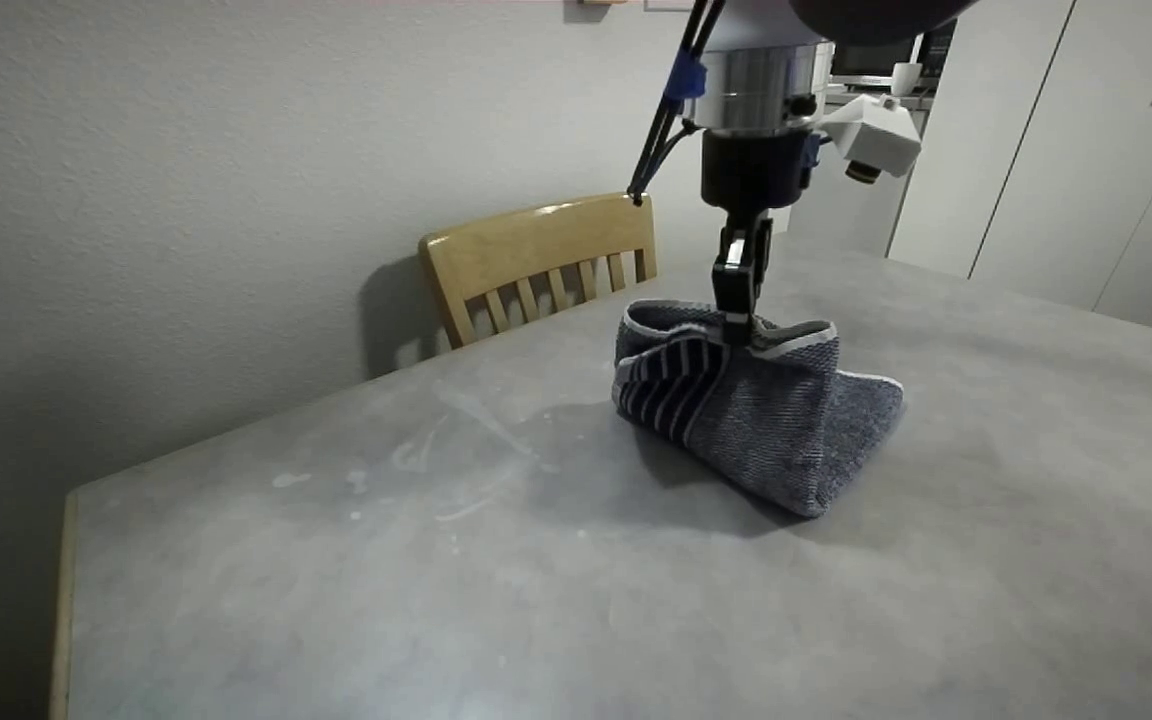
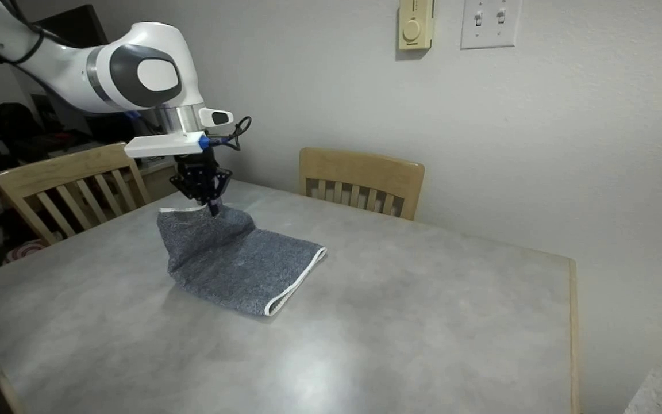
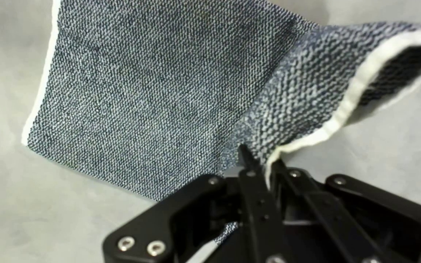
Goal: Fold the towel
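The blue-grey towel with white edging lies on the table in both exterior views [image 1: 766, 440] [image 2: 250, 267]. My gripper points down at the towel's raised edge in both exterior views [image 1: 739, 335] [image 2: 214, 210]. In the wrist view the gripper [image 3: 263, 160] is shut on the white-edged border of the towel [image 3: 152, 91]. The held end is lifted off the table and bends into a loop on one side of the fingers. Dark stripes show on the lifted part in an exterior view. The other end lies flat on the table. The cloth between the fingers is mostly hidden.
The grey table [image 1: 416, 620] has a pale wooden edge and also shows in an exterior view [image 2: 423, 333]. A wooden chair [image 1: 536, 235] stands against the wall side. Another wooden chair [image 2: 66, 167] stands behind the arm's side of the table.
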Controlling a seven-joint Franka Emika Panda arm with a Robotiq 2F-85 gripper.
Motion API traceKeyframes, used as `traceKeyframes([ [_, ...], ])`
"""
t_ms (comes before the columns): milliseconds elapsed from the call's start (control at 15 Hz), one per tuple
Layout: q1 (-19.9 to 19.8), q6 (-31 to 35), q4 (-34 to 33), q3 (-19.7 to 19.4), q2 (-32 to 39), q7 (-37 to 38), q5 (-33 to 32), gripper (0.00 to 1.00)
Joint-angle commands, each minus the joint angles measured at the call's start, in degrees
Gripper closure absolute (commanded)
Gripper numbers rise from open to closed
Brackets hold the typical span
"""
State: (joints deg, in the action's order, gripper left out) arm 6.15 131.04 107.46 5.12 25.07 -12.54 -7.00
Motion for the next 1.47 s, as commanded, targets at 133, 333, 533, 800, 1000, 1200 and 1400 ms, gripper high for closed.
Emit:
traceKeyframes([
  [133,-0.34,-0.11,0.15,0.23,-0.17,0.12,-0.22,0.98],
  [333,-0.55,0.08,0.56,0.20,-0.58,-0.55,-0.44,0.98],
  [533,-1.01,0.12,1.01,0.15,-1.14,-0.95,-0.14,0.98],
  [800,-2.21,-0.53,1.42,0.14,-1.97,-3.37,0.01,0.98],
  [1000,-4.48,-1.51,0.58,0.83,-1.61,-8.35,2.14,0.98],
  [1200,-6.61,-1.56,0.18,0.83,-1.34,-11.77,4.29,0.98],
  [1400,-8.52,-1.63,-0.25,0.79,-1.13,-14.21,6.53,0.98],
])
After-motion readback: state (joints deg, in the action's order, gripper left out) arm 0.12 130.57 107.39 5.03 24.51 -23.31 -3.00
